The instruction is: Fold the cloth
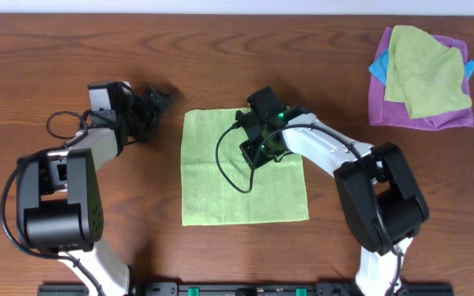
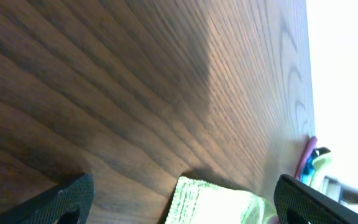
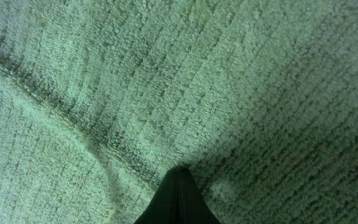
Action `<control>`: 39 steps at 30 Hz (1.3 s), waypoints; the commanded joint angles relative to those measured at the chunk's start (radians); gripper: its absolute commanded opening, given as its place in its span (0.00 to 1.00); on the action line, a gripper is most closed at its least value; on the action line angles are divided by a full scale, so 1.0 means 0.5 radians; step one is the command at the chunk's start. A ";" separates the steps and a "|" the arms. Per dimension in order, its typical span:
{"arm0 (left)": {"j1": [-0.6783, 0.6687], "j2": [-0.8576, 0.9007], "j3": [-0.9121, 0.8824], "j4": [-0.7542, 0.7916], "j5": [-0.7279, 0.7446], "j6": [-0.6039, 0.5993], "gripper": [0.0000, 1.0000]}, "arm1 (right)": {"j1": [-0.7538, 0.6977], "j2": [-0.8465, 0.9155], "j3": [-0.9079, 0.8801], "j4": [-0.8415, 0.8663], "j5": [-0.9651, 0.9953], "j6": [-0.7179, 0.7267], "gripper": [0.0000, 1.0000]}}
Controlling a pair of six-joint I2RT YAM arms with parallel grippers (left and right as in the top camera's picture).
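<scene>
pile (image 1: 422, 78) of purple, blue, dull-green cloths sat far right, right arm (image 1: 327, 148) hid part of cloth (image 1: 220, 181), lime, flat, mid-table, right gripper (image 1: 257, 154) fingers together pinching it, left gripper (image 1: 159, 99) fingers apart nearby

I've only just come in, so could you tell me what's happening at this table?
The lime-green cloth lies spread flat mid-table, not yet folded. The right gripper is down on its upper right part, fingers apparently closed. The left gripper hangs open over bare table just off the cloth's upper left corner. Other cloths sit piled far right.
</scene>
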 commanded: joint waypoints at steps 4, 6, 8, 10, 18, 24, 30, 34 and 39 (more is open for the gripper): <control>-0.105 0.197 -0.154 -0.177 0.272 0.149 0.96 | -0.006 0.116 -0.070 -0.040 0.278 -0.024 0.02; -0.130 0.187 -0.140 -0.169 0.405 0.169 0.96 | -0.007 0.116 -0.070 -0.043 0.291 -0.023 0.01; -0.142 0.128 -0.119 -0.185 0.497 0.273 0.95 | -0.007 0.110 -0.066 -0.060 0.289 0.008 0.01; -0.141 0.018 -0.115 -0.229 0.444 0.342 0.96 | -0.011 0.090 -0.057 -0.072 0.289 0.022 0.01; -0.167 -0.453 -0.115 -0.514 0.258 0.385 0.96 | -0.010 0.027 -0.035 -0.063 0.278 0.021 0.32; -0.273 -0.636 -0.114 -0.622 0.153 0.410 0.96 | -0.011 -0.107 0.035 -0.079 0.220 0.005 0.66; -0.299 -0.708 -0.114 -0.745 0.159 0.410 0.95 | -0.011 -0.349 0.104 -0.112 0.124 0.007 0.71; -0.359 -0.710 -0.114 -0.980 0.268 0.446 0.95 | -0.017 -0.491 0.105 -0.283 0.111 0.041 0.66; -0.645 -0.780 -0.114 -1.429 0.184 0.535 0.95 | -0.190 -0.749 0.076 -0.757 0.151 0.017 0.64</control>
